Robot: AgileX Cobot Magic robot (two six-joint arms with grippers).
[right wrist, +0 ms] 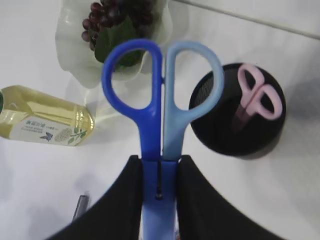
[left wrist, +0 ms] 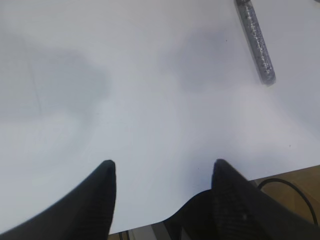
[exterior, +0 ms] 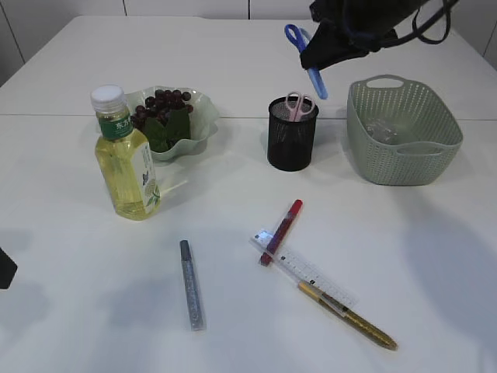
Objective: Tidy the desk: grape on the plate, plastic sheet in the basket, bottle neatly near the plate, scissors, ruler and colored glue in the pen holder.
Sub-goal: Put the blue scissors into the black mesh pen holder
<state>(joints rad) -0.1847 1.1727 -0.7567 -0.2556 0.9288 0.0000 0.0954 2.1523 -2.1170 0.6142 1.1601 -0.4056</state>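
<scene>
My right gripper (right wrist: 159, 162) is shut on blue scissors (right wrist: 160, 90) and holds them in the air (exterior: 309, 62) just above and right of the black mesh pen holder (exterior: 293, 134), which holds pink scissors (exterior: 299, 105). Grapes (exterior: 159, 107) lie on the pale green plate (exterior: 203, 116). The bottle (exterior: 126, 158) of yellow drink stands upright in front of the plate. A clear ruler (exterior: 307, 272), a red glue pen (exterior: 283, 229), a gold glue pen (exterior: 349, 316) and a silver glue pen (exterior: 191, 285) lie on the table. My left gripper (left wrist: 162, 167) is open and empty, the silver pen (left wrist: 256, 37) ahead of it.
A grey-green basket (exterior: 404, 132) stands at the right with crumpled clear plastic sheet (exterior: 383, 128) inside. The red pen lies across one end of the ruler, the gold pen touches its other end. The table's front edge shows in the left wrist view (left wrist: 280, 175).
</scene>
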